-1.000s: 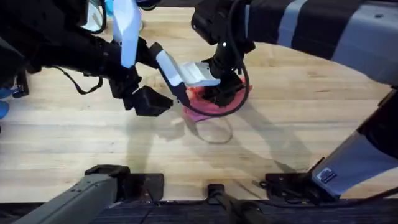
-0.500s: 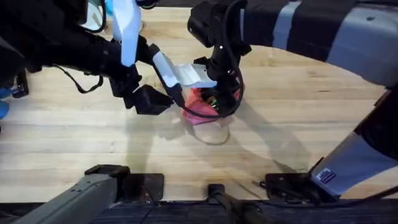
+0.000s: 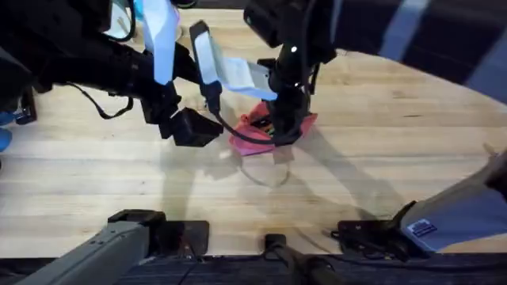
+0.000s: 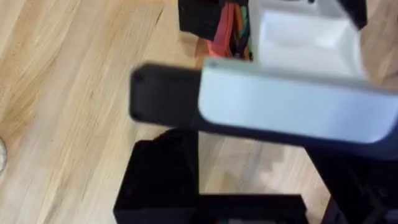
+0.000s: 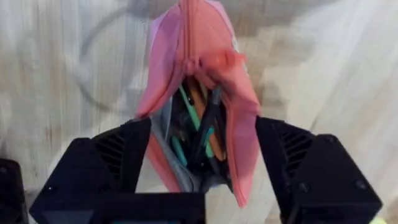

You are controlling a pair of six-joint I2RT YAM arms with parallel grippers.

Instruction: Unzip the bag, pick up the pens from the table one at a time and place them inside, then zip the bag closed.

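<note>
The bag (image 5: 196, 93) is lying mid-surface (image 3: 380, 158), partly unzipped, with several pens (image 5: 200, 130) sticking up inside its mouth. My right claw (image 5: 202, 168) is hovering over it, released, a finger either side of the opening. My left claw (image 3: 194, 127) is sitting just beside the bag; its grip I cannot tell.

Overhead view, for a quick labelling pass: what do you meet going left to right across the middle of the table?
Left gripper → bag → right gripper → bare table.
</note>
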